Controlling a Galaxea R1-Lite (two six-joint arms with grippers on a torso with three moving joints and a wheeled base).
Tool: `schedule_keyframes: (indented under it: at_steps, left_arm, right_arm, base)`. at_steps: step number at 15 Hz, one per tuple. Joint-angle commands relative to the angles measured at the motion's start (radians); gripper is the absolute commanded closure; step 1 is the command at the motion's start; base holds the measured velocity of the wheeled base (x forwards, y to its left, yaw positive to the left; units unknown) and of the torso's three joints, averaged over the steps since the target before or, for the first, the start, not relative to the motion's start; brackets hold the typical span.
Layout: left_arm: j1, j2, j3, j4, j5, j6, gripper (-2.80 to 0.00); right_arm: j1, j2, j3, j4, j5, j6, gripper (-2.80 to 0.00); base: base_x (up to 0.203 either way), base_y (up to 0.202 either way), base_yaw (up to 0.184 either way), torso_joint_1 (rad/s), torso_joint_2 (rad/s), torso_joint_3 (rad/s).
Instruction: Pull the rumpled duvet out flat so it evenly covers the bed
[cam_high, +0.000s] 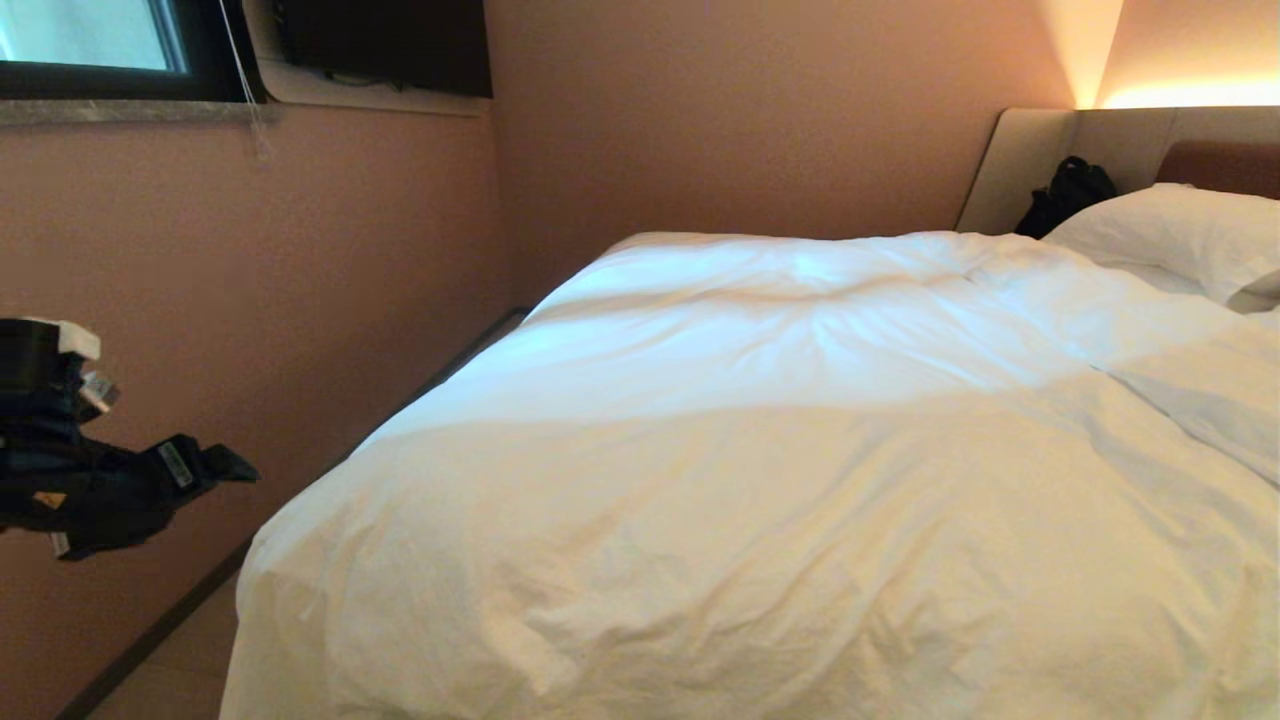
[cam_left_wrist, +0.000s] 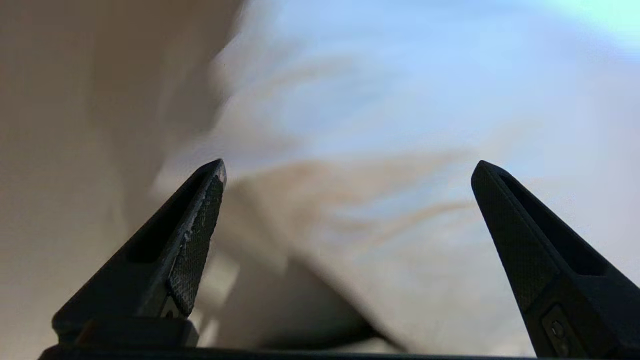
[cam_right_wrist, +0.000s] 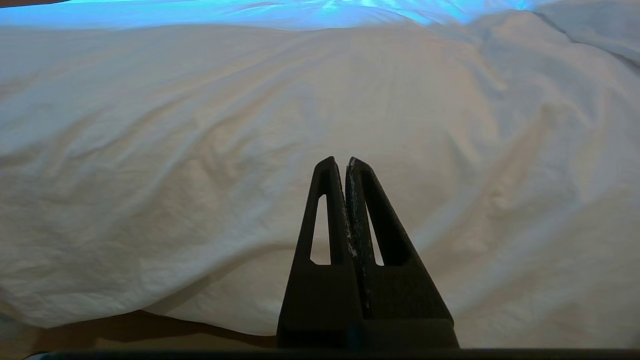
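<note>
The white duvet (cam_high: 760, 470) lies spread over the bed (cam_high: 1030, 150), creased, with its near and left edges hanging down over the sides. My left gripper (cam_high: 225, 468) hovers in the air to the left of the bed, beside the duvet's left edge and apart from it. In the left wrist view the left gripper (cam_left_wrist: 347, 167) is wide open with nothing between its fingers, and blurred duvet (cam_left_wrist: 425, 150) lies beyond. My right gripper (cam_right_wrist: 345, 162) is shut and empty, low in front of the duvet's hanging near edge (cam_right_wrist: 250, 175). It is outside the head view.
A pink wall (cam_high: 300, 300) runs close along the bed's left side, leaving a narrow strip of floor (cam_high: 170, 650). A white pillow (cam_high: 1180, 235) and a black bag (cam_high: 1065, 195) sit at the beige headboard. A window (cam_high: 90, 40) is high on the left.
</note>
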Motion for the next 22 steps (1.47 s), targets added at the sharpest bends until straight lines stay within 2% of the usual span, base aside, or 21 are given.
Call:
schedule_keyframes:
  at_steps: [1,2,4,5,7,8,11,14,15,18,21,22]
  left_arm:
    - [-0.103,-0.066,0.047,-0.101,0.011,-0.002,-2.80]
    - [-0.140,-0.078,0.050,-0.108,0.020,-0.001,0.00]
    - [-0.185,-0.090,0.059,-0.124,0.072,-0.001,0.00]
    - [-0.229,-0.091,0.079,-0.188,0.144,0.000,0.00]
    - [-0.288,-0.085,0.145,-0.386,0.271,0.013,0.00]
    - [-0.312,-0.082,0.188,-0.519,0.317,0.039,0.00]
    - [-0.370,-0.063,0.298,-0.901,0.392,0.137,0.00]
    - [-0.395,-0.009,0.343,-1.282,0.449,0.247,0.00]
    - [-0.416,-0.006,0.353,-1.321,0.460,0.287,0.00]
    - [-0.488,-0.042,0.349,-1.308,0.467,0.292,0.00]
    - [-0.592,-0.098,0.319,-1.216,0.497,0.288,0.00]
    - [-0.631,-0.123,0.300,-1.155,0.508,0.285,0.00]
  right_arm:
    - [0.000,0.001,0.000,0.000,0.000,-0.001,0.00]
    - [0.000,0.001,0.000,0.000,0.000,-0.001,0.00]
    - [0.000,0.001,0.000,0.000,0.000,-0.001,0.00]
    - [0.000,0.001,0.000,0.000,0.000,-0.001,0.00]
    - [0.000,0.001,0.000,0.000,0.000,-0.001,0.00]
    - [0.000,0.001,0.000,0.000,0.000,-0.001,0.00]
    - [0.000,0.001,0.000,0.000,0.000,-0.001,0.00]
    - [0.000,0.001,0.000,0.000,0.000,-0.001,0.00]
    - [-0.001,0.001,0.000,0.000,0.000,-0.001,0.00]
    - [0.000,0.001,0.000,0.000,0.000,-0.001,0.00]
    - [0.000,0.001,0.000,0.000,0.000,-0.001,0.00]
    - [0.000,0.001,0.000,0.000,0.000,-0.001,0.00]
  base:
    - [0.000,0.000,0.000,0.000,0.00,0.000]
    - [0.000,0.000,0.000,0.000,0.00,0.000]
    - [0.000,0.000,0.000,0.000,0.00,0.000]
    - [0.000,0.000,0.000,0.000,0.00,0.000]
    - [0.000,0.000,0.000,0.000,0.00,0.000]
    - [0.000,0.000,0.000,0.000,0.00,0.000]
    - [0.000,0.000,0.000,0.000,0.00,0.000]
    - [0.000,0.000,0.000,0.000,0.00,0.000]
    - [0.000,0.000,0.000,0.000,0.00,0.000]
    - [0.000,0.000,0.000,0.000,0.00,0.000]
    - [0.000,0.000,0.000,0.000,0.00,0.000]
    - [0.000,0.000,0.000,0.000,0.00,0.000]
